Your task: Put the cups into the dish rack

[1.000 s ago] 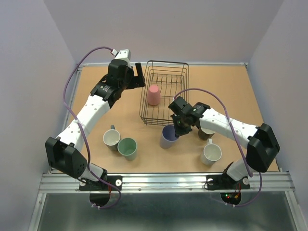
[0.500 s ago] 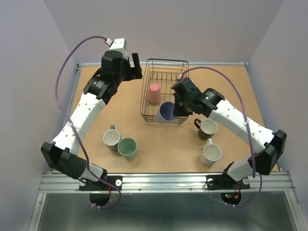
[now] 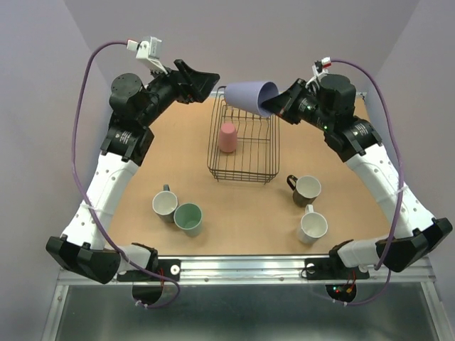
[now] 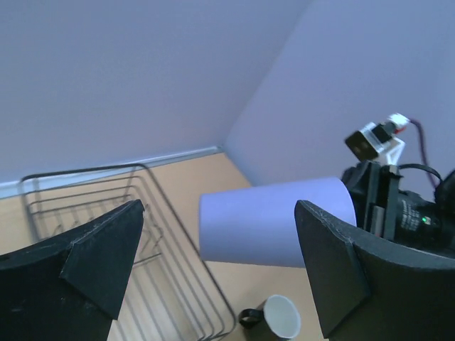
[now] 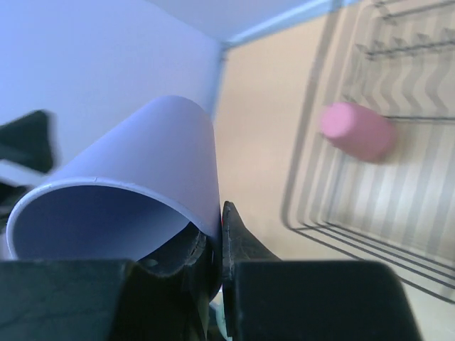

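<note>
Raised high, facing each other: the left pincer (image 3: 206, 80) gapes wide, the right pincer (image 3: 279, 106) pinches a smooth lavender cup (image 3: 247, 95) by its rim.

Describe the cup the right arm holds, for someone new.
Start at the black wire dish rack. Above its far edge the right gripper pinches a lavender cup by the rim, tipped sideways. It's the only cup in the air.

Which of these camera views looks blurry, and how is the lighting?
Right wrist view: the pink cup and dish rack are smeared, while the lavender cup near the lens is crisper. Left wrist view: somewhat blurred, and the near fingers are dark silhouettes. Top external view: sharp, evenly lit, only soft shadows.
</note>
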Robot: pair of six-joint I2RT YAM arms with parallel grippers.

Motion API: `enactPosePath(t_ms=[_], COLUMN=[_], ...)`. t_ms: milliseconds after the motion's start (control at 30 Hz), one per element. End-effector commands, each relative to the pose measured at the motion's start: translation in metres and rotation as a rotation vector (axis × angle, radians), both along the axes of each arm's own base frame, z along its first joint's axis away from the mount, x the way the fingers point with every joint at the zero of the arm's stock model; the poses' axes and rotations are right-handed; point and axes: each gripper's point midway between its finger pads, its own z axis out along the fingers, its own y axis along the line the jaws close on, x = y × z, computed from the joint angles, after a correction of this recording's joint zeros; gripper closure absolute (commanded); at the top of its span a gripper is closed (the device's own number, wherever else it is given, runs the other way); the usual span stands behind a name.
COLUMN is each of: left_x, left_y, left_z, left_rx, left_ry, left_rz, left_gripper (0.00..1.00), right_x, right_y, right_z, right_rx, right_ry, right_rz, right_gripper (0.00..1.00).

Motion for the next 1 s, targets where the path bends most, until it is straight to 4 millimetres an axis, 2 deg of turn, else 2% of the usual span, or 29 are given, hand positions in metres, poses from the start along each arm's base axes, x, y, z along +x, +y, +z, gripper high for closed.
enactPosePath(t_ms=[0, 33, 67, 100, 133, 200, 233, 267, 333, 433, 600, 767, 967], left_x=[-0.040, -0.044, -0.046, -0.051, -0.052, -0.057, -0.059, -0.066, -0.073, -0.085, -0.098, -0.094, -0.100], left_y=[-0.034, -0.036, -0.038, -0.042, -0.044, -0.046, -0.048, -0.046, -0.046, -0.048, -0.051, -0.060, -0.070], left_z=[0.034, 0.037, 0.041, 0.039, 0.037, 0.036, 0.032, 0.036, 0.037, 0.041, 0.049, 0.043, 0.043], left_rx=[-0.110, -0.127, -0.132, -0.132, -0.131, -0.131, -0.127, -0.139, -0.159, -0.181, -0.236, -0.248, -0.283], left_ry=[-0.112, -0.112, -0.130, -0.120, -0.115, -0.116, -0.108, -0.125, -0.131, -0.164, -0.172, -0.151, -0.149], left_rz=[-0.306, -0.334, -0.357, -0.398, -0.415, -0.448, -0.465, -0.476, -0.506, -0.564, -0.651, -0.697, -0.756], left_gripper=[0.01, 0.01, 0.01, 0.01, 0.01, 0.01, 0.01, 0.01, 0.01, 0.01, 0.01, 0.01, 0.02], right_x=[-0.036, -0.038, -0.042, -0.042, -0.046, -0.050, -0.060, -0.056, -0.066, -0.074, -0.077, -0.077, -0.082], right_y=[0.023, 0.023, 0.019, 0.017, 0.013, 0.011, 0.010, 0.013, 0.012, 0.013, 0.013, 0.013, 0.017], right_z=[0.105, 0.106, 0.119, 0.114, 0.125, 0.126, 0.141, 0.120, 0.116, 0.115, 0.111, 0.114, 0.114], right_rx=[0.280, 0.299, 0.332, 0.364, 0.398, 0.479, 0.569, 0.602, 0.716, 0.769, 0.754, 0.757, 0.752], right_ry=[-0.248, -0.256, -0.304, -0.274, -0.293, -0.319, -0.349, -0.303, -0.286, -0.274, -0.279, -0.292, -0.295], right_rz=[0.195, 0.198, 0.200, 0.201, 0.213, 0.249, 0.294, 0.306, 0.351, 0.402, 0.411, 0.415, 0.458], right_gripper=[1.00, 1.00, 1.00, 1.00, 1.00, 1.00, 1.00, 0.99, 1.00, 1.00, 1.00, 1.00, 1.00])
